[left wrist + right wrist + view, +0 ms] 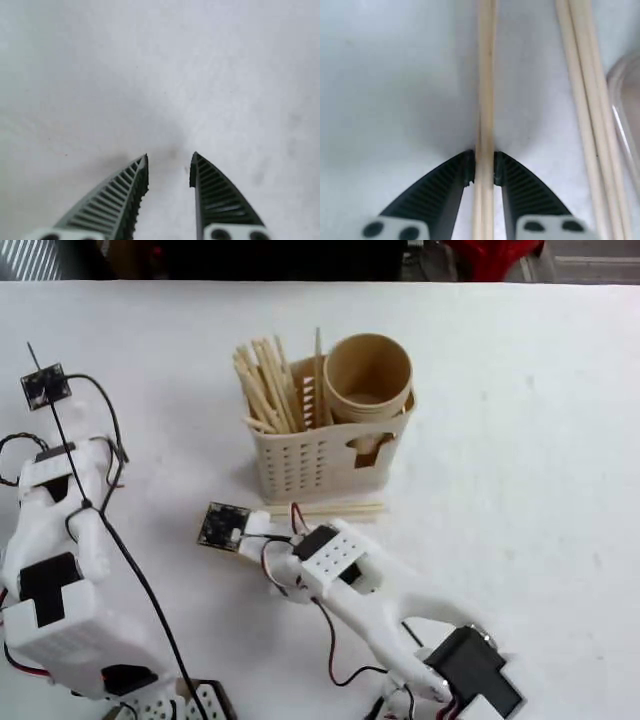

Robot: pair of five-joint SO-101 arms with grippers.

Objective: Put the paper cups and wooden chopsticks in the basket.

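Right tool (484,169) pinches chopsticks (485,75), their ends cut off.

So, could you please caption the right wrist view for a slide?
Right tool gripping a wooden chopstick pair, more chopsticks alongside on the table.
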